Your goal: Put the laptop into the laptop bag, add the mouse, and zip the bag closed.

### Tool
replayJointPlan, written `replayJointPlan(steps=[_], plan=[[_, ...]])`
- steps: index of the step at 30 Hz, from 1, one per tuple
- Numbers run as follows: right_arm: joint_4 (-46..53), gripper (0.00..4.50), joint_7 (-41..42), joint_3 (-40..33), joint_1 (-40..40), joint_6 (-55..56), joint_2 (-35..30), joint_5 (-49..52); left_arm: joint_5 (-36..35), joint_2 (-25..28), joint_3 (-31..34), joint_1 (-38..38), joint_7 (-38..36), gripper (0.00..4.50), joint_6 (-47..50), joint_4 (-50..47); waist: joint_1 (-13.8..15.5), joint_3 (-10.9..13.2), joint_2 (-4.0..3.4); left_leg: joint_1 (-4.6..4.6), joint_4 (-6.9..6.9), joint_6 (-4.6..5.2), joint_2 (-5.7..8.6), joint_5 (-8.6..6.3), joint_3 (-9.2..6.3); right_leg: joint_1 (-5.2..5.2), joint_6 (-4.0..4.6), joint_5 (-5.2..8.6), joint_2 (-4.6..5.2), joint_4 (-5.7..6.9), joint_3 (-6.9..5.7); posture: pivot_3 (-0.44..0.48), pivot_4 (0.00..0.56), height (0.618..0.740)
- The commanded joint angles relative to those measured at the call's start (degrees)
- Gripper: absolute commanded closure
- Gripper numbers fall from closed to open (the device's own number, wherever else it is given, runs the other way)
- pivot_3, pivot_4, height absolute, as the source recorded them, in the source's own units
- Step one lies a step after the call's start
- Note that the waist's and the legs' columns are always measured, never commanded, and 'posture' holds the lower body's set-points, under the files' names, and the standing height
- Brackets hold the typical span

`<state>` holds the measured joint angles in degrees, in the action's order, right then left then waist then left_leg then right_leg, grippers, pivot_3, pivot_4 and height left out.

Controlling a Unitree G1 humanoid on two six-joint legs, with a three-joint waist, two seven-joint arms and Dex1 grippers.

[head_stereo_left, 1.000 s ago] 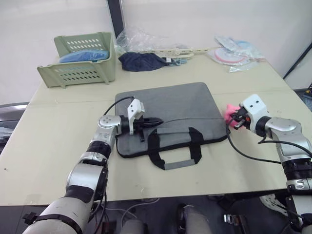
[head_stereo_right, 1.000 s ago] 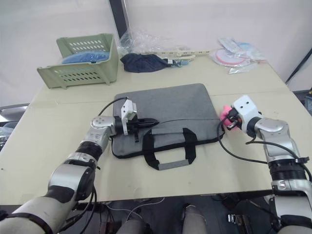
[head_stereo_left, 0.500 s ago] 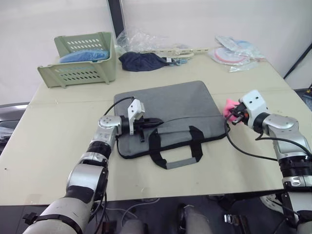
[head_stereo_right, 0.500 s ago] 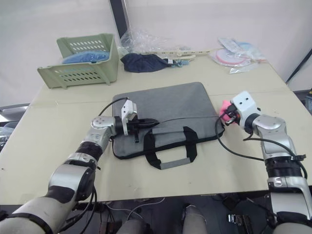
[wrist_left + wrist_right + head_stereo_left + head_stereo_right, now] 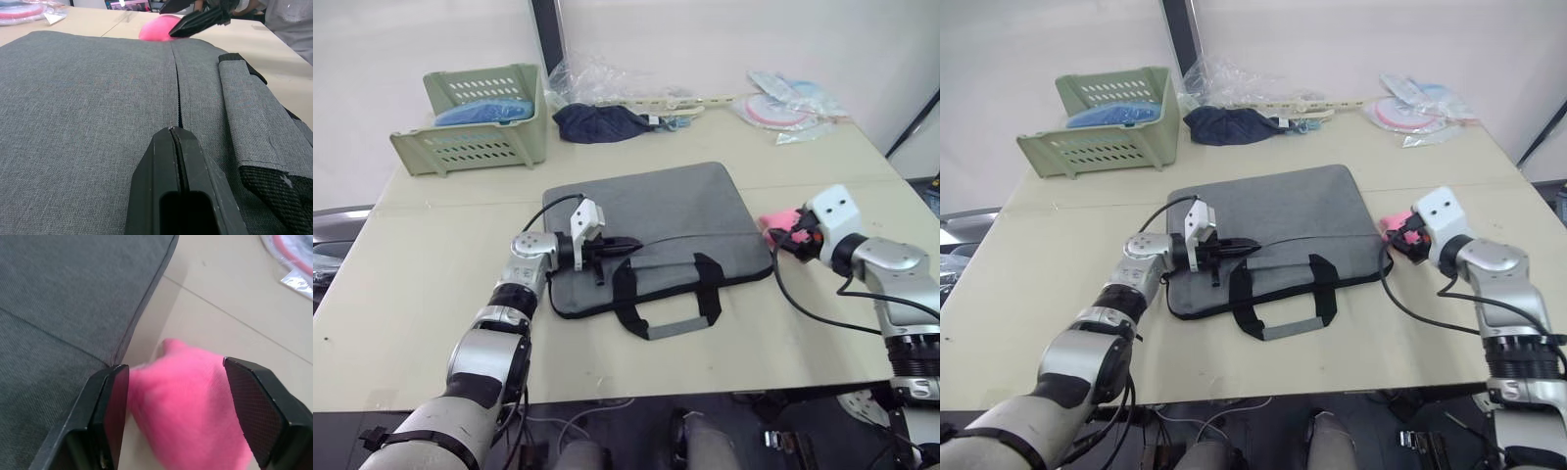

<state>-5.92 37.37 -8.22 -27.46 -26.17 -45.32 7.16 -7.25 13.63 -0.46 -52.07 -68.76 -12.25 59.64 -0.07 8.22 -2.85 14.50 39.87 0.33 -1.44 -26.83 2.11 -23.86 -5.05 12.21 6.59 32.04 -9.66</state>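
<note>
On the surface (image 5: 431, 294): laptop bag (image 5: 651, 230), flat, grey fabric, soft and pliant; likely best taken at the zipper pull. Left tool (image 5: 178, 139) pressed closed on its seam; right tool (image 5: 178, 396) wide around the pink pompom (image 5: 190, 401) at the bag's corner

The left arm is being held bent inward, with the left claw (image 5: 619, 246) pointing toward 3 o'clock and its fingers pressed together. The right arm is being held low with its forearm angled toward 10 o'clock; the right claw (image 5: 177, 407) is being kept with its fingers spread wide apart.
</note>
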Motion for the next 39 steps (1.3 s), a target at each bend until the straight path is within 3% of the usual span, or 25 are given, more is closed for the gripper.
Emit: replayJointPlan(steps=[1, 6, 9, 12, 17, 20, 25, 28, 33, 39], plan=[[9.9, 1.16, 0.7, -4.7, 1.2, -5.1, -2.9, 2.9, -0.1, 0.3, -0.3, 3.5, -1.0, 4.50, 4.4, 0.2, -0.1, 0.0, 0.02, 0.01, 0.00, 0.00, -0.02, 0.00, 0.00, 0.00, 0.00, 0.00, -0.02, -0.01, -0.04, 0.000, 0.150, 0.740], [19.4, 1.16, 0.8, -7.0, 1.8, -12.5, -4.7, 6.3, -3.9, 1.9, 2.2, 3.3, -0.6, 4.50, 9.0, -8.7, -0.1, 0.3, 0.31, 0.33, 0.05, -0.02, -0.08, 0.00, -0.02, -0.26, -0.03, -0.02, -0.04, -0.01, -0.10, 0.000, 0.150, 0.740], [25.2, 1.16, 1.4, -7.6, 0.6, -17.0, -5.7, 9.2, -8.3, 3.4, 4.9, 3.0, 1.0, 4.50, 15.6, -19.4, -0.1, 0.6, 0.42, 0.84, 0.16, -0.04, -0.01, 0.02, 0.06, -0.81, -0.07, -0.07, -0.04, 0.07, -0.05, 0.000, 0.150, 0.740], [28.0, 1.16, 1.9, -7.5, -1.4, -20.2, -6.9, 11.5, -11.8, 5.6, 7.4, 3.0, 4.7, 4.50, 21.9, -28.8, -0.2, 1.3, 0.93, 1.05, 0.24, -0.14, -0.03, 0.09, 0.13, -1.31, -0.07, -0.07, -0.11, 0.22, -0.05, 0.000, 0.150, 0.740], [29.1, 1.16, 3.9, -6.6, -4.8, -22.5, -9.5, 14.4, -14.2, 11.7, 12.5, 2.7, 13.7, 4.50, 30.3, -40.9, 0.0, 1.6, 1.05, 1.65, 0.36, -0.12, 0.01, 0.12, 0.11, -1.61, -0.08, -0.08, -0.09, 0.25, -0.09, 0.000, 0.150, 0.740], [28.7, 1.05, 5.7, -6.3, -6.2, -22.9, -11.2, 16.2, -16.1, 16.3, 15.9, 4.4, 18.0, 3.62, 35.8, -48.7, 0.0, 1.7, 1.09, 1.66, 0.34, -0.12, 0.01, 0.12, 0.09, -1.61, -0.08, -0.08, -0.08, 0.21, -0.11, 0.000, 0.150, 0.740], [26.9, 1.05, 9.7, -6.6, -7.4, -23.3, -13.6, 19.3, -18.8, 24.3, 21.0, 10.7, 22.8, 1.25, 44.5, -60.8, -0.1, 1.8, 1.09, 1.67, 0.30, -0.14, -0.01, 0.13, 0.10, -1.60, -0.09, -0.08, -0.09, 0.18, -0.10, 0.000, 0.150, 0.740], [25.9, 1.05, 11.8, -6.7, -7.8, -23.2, -15.0, 20.7, -21.5, 27.7, 23.9, 13.4, 24.9, 0.07, 49.4, -65.6, 0.0, 1.9, 1.10, 1.67, 0.31, -0.18, -0.03, 0.15, 0.10, -1.60, -0.09, -0.08, -0.11, 0.18, -0.08, 0.000, 0.150, 0.740], [23.9, 1.05, 14.1, -5.4, -9.3, -22.2, -17.0, 21.0, -24.5, 32.5, 29.8, 18.8, 26.9, 0.07, 54.4, -71.2, -0.1, 1.9, 1.10, 1.69, 0.28, -0.19, -0.01, 0.16, 0.11, -1.60, -0.10, -0.08, -0.11, 0.15, -0.03, 0.000, 0.150, 0.740], [24.0, 1.05, 14.4, -4.7, -10.3, -22.6, -16.7, 22.3, -26.7, 36.2, 32.2, 22.4, 28.2, 0.07, 57.8, -75.8, 0.0, 2.0, 1.13, 1.68, 0.23, -0.33, -0.07, 0.23, 0.12, -1.60, -0.09, -0.08, -0.21, 0.13, -0.02, 0.000, 0.150, 0.740]])
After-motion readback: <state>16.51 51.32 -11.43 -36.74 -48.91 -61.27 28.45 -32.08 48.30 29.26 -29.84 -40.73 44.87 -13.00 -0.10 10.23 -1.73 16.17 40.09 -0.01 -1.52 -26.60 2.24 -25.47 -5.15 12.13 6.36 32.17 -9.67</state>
